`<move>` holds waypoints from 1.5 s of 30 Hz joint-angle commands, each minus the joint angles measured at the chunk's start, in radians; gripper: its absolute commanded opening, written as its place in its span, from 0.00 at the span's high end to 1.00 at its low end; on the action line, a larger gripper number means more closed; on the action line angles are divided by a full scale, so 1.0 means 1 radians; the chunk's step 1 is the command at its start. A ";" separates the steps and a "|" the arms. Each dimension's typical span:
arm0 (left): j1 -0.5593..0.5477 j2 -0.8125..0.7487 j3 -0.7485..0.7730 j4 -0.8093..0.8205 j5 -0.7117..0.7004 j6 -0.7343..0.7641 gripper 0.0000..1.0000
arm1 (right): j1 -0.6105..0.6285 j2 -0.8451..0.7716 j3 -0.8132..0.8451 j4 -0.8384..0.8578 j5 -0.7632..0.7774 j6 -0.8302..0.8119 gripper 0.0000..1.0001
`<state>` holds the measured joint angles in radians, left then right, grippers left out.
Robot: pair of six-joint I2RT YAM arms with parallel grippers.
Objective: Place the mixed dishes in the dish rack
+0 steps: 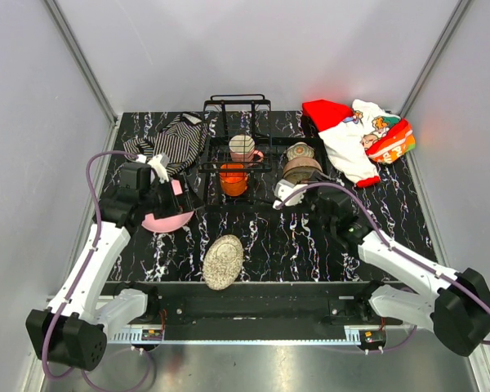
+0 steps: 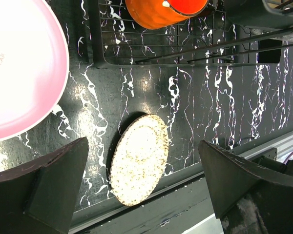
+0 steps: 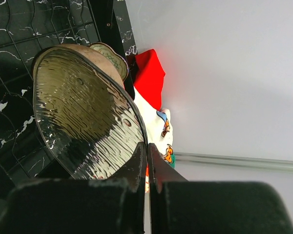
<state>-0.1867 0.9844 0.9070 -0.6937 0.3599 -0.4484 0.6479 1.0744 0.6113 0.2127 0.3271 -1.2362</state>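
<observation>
Nearest, tan plate (image 1: 222, 261) lies flat by the table edge, left gripper (image 2: 144, 143) spread wide and empty, facing it beside pink plate (image 2: 19, 68); right gripper (image 3: 146, 151) pinches bowl (image 3: 83, 112) by its rim, setting it down in the right part of rack (image 1: 237, 101), which holds orange cup (image 1: 233, 180) and mug (image 1: 242, 147).

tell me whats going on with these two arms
The right hand is shut on the rim of the brownish bowl, in the right part of the dish rack. The left hand is open and empty, near the pink plate and the tan-gold plate, both not yet racked. The orange cup and cream-pink mug already sit in the rack.
</observation>
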 commanded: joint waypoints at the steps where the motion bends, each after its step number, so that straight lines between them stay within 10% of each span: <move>1: 0.010 -0.009 -0.008 0.059 0.025 0.016 0.01 | -0.014 0.024 -0.002 0.083 -0.031 -0.049 1.00; 30: 0.056 -0.010 -0.048 0.083 0.076 0.039 0.01 | -0.016 0.085 0.031 -0.113 -0.119 0.027 1.00; 45: 0.064 -0.026 -0.053 0.071 0.076 0.039 0.01 | -0.016 0.059 0.025 -0.073 -0.119 0.093 0.64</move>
<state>-0.1314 0.9821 0.8570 -0.6559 0.4107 -0.4328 0.6384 1.1736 0.6250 0.0917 0.2169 -1.1702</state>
